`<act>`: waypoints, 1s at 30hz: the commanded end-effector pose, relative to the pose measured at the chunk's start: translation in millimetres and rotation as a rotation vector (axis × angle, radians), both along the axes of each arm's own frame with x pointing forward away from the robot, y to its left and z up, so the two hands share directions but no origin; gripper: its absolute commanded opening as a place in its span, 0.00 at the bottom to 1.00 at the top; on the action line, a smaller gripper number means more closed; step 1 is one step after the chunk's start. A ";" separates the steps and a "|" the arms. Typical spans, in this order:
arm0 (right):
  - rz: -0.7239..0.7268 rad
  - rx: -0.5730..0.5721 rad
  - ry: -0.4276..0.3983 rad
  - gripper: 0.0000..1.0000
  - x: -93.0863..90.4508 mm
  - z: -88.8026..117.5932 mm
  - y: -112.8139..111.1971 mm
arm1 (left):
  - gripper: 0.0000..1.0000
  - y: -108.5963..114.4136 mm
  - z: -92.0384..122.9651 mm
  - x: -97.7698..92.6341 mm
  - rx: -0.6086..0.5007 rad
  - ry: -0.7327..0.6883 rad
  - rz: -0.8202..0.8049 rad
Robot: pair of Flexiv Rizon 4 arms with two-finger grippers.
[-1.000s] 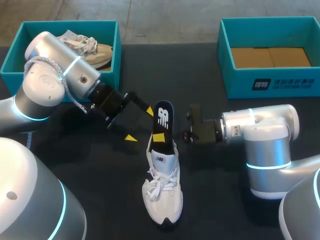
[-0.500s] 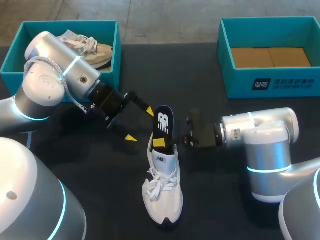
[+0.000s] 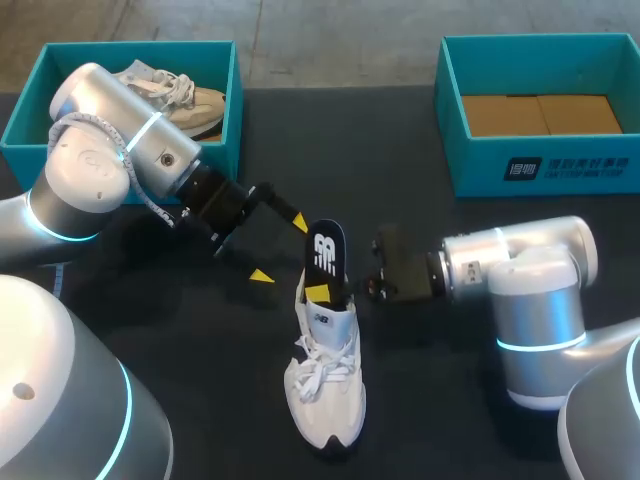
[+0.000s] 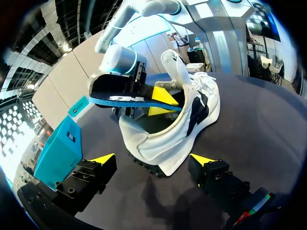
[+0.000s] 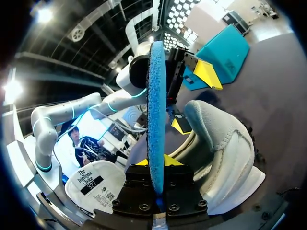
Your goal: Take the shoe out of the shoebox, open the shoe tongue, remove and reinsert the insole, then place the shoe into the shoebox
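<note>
Insole (image 3: 326, 250): thin, light, floppy; best pinched across flat faces, as right fingers (image 3: 318, 291) do above shoe (image 3: 325, 385); left fingers (image 3: 262, 275) spread, empty

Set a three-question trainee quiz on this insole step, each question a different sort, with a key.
1. True or false: the dark blue foam insole lies fully inside the white lace-up sneaker.
2. Which hand grips the insole? A) left hand B) right hand C) neither
3. Fill in: the left hand's fingers are ____ (open or shut).

Key: 1 false, as most of the insole sticks out of the sneaker's opening. 2 B. 3 open.
</note>
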State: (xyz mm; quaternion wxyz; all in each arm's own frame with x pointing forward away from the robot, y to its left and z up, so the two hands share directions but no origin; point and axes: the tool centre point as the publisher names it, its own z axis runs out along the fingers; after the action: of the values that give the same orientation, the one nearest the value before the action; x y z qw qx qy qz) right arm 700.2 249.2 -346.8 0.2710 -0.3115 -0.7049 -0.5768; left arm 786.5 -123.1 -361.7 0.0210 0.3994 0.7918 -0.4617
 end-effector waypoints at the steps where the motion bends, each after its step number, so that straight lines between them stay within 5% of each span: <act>1: -0.008 0.002 -0.014 0.13 2.1 3.2 0.1 | 1.00 -0.3 -1.1 0.4 0.000 0.000 -0.001; 4: -0.008 0.003 -0.022 0.24 5.4 7.2 0.7 | 1.00 -0.3 -1.1 0.4 0.000 0.000 -0.001; 18: 0.008 -0.004 -0.057 0.15 24.1 19.7 2.9 | 1.00 -0.3 -1.1 0.4 0.000 0.000 -0.001; 24: 0.013 -0.003 -0.056 0.00 26.8 19.4 4.2 | 1.00 -0.3 -1.1 0.4 0.000 0.000 -0.001; 30: 0.009 -0.011 -0.029 0.00 27.6 16.9 4.9 | 1.00 -0.3 -1.1 0.4 0.000 0.000 -0.001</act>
State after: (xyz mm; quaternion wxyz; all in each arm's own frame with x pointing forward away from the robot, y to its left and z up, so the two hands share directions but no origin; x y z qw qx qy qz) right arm 726.8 251.6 -330.1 0.2603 -0.3005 -0.7108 -0.5803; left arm 786.5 -123.1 -361.7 0.0210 0.3994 0.7918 -0.4617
